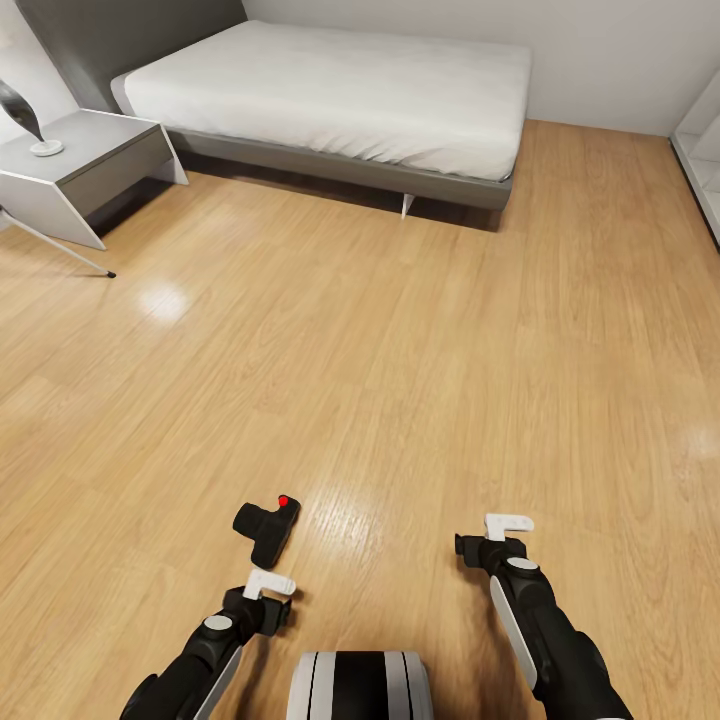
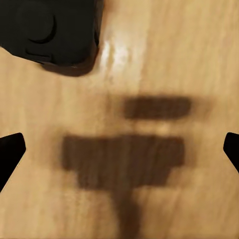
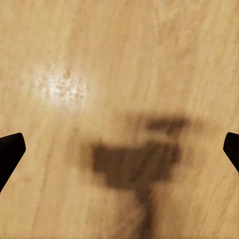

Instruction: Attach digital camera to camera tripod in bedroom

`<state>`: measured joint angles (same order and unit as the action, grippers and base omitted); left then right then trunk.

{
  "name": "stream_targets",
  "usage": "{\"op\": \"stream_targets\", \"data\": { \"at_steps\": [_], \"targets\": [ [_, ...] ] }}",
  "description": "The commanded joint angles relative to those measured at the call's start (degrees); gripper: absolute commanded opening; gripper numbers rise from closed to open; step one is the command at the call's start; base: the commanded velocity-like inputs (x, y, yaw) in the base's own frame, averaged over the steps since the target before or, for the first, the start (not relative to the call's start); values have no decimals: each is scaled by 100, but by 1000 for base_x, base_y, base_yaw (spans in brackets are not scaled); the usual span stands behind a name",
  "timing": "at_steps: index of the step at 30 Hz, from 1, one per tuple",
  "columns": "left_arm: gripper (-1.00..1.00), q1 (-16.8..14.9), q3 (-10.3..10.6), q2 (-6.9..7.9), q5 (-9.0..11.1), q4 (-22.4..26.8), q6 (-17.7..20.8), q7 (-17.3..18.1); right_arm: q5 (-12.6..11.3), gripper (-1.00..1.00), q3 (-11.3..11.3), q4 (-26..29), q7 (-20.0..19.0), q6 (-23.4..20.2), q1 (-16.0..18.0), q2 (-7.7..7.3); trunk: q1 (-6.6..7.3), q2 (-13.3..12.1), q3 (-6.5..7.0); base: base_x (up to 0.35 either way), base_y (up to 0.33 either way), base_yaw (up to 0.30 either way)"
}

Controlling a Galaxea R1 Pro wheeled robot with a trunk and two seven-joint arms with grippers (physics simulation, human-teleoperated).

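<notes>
On the floor [image 1: 400, 350], unlabelled digital camera [image 1: 268, 528]

Your digital camera [image 1: 267, 530] lies on the bedroom's light wood floor [image 1: 400, 330], a small chunky black body with its red dot facing up. One silver tripod leg [image 1: 60, 250] with a black foot pokes in beside the nightstand.

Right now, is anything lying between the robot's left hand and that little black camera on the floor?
Nothing visible. The digital camera lies on bare wood floor just ahead of the left gripper, whose fingers are spread wide with only floor between them in its wrist view.
</notes>
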<state>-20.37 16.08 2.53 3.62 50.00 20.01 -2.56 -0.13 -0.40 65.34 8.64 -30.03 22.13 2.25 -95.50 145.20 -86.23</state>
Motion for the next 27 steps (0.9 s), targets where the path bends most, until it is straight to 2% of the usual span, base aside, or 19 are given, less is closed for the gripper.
{"op": "stream_targets", "data": {
  "at_steps": [1, 6, 12, 21, 27],
  "targets": [
    [100, -2, 22, 6, 39, 10, 29, -74, -3, 100, -4, 7, 14, -30, 1, 4, 1, 1, -4, 0, 0, 0],
    [100, -2, 24, -1, 41, 10, 30, -349, -2, 100, -1, 5, 14, -30, 1, 4, 1, 1, -4, 0, 0, 0],
    [100, -2, 55, -14, 30, 7, 30, -937, 3, 100, 4, 5, 14, -30, 1, 4, 1, 1, -4, 0, 0, 0],
    [100, -2, 69, -16, 25, 3, 30, -997, 4, 100, 5, 5, 14, -30, 1, 4, 1, 1, -4, 11, 0, 0],
    [100, -2, 70, -8, 28, 1, 30, -993, 4, 100, 5, 5, 14, -30, 1, 4, 1, 1, -4, 193, 0, 0]
  ]
}}
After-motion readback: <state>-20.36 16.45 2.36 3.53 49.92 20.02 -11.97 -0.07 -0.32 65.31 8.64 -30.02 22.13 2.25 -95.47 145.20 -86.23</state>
